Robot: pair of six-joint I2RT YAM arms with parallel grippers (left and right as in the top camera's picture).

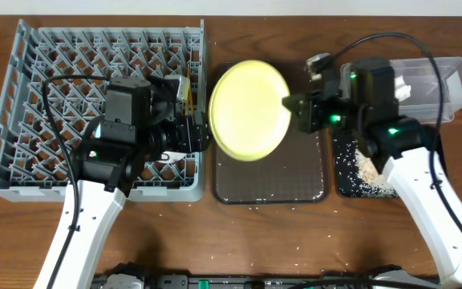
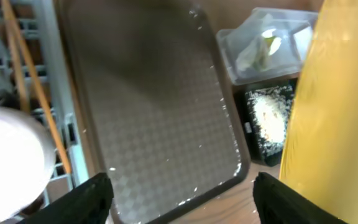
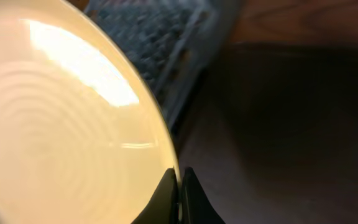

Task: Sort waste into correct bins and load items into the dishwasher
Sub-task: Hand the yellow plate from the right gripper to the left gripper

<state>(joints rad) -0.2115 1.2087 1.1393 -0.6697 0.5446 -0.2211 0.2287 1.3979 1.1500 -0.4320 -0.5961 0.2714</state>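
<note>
The yellow plate [image 1: 251, 108] hangs tilted on edge above the brown serving tray [image 1: 295, 189]. My right gripper [image 1: 295, 108] is shut on its right rim; the right wrist view shows the rim [image 3: 166, 137] pinched between the fingertips [image 3: 180, 186]. My left gripper [image 1: 200, 132] stands open just left of the plate, over the right edge of the grey dish rack [image 1: 54, 72]. From the left wrist the plate [image 2: 340, 106] fills the right side, beside one finger [image 2: 291, 199]; nothing is between the fingers. Chopsticks [image 2: 33, 87] and a white bowl [image 2: 8, 162] are in the rack.
The clear tub [image 1: 447, 76] at the back right holds a napkin [image 2: 253, 56] and a snack wrapper [image 2: 269, 38]. The black tray [image 1: 339, 172] in front of it holds rice scraps [image 2: 266, 112]. Loose grains dot the serving tray [image 2: 154, 112] and the table.
</note>
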